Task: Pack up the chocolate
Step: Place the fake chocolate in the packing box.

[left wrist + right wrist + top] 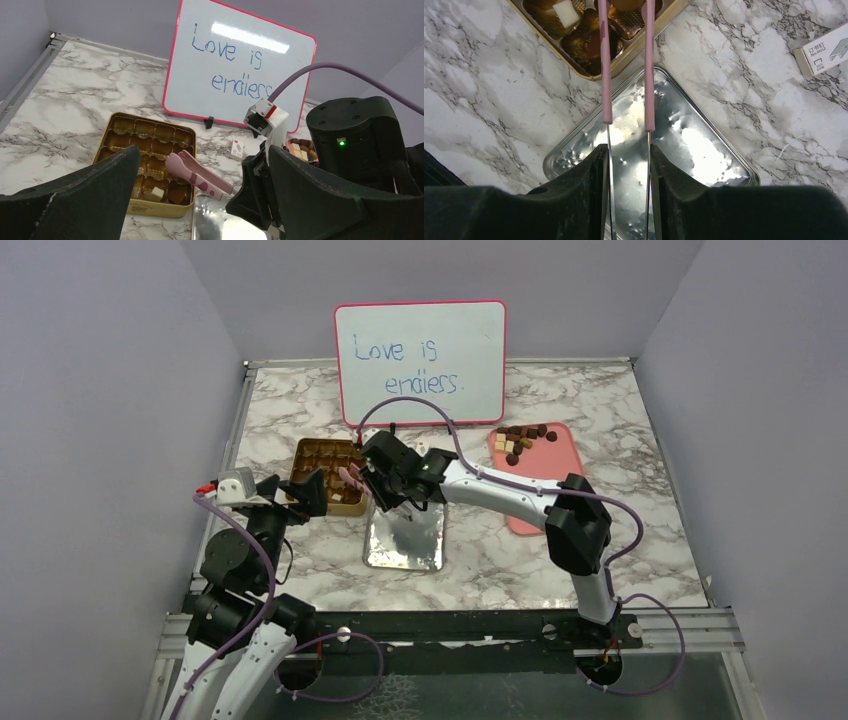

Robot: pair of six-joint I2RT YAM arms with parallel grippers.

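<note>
The right gripper (626, 150) has its jaws clamped on pink tongs (606, 75) reaching over the gold tin (669, 21), which holds a cream-white piece (566, 12) and dark ones, while the left gripper (202, 155) gapes wide and empty beside it and most chocolate (520, 438) lies heaped on the pink tray (550, 495).

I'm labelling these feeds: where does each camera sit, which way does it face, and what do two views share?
Top external: high behind the arms, looking down and forward over the marble table to the whiteboard; left arm and right arm show.
Left wrist: low, facing the whiteboard across the gold tin; open left fingers frame the bottom.
Right wrist: looking straight down at the silver lid; right fingers grip the pink tongs.
Shared: both wrist views show the tongs and a white chocolate.
</note>
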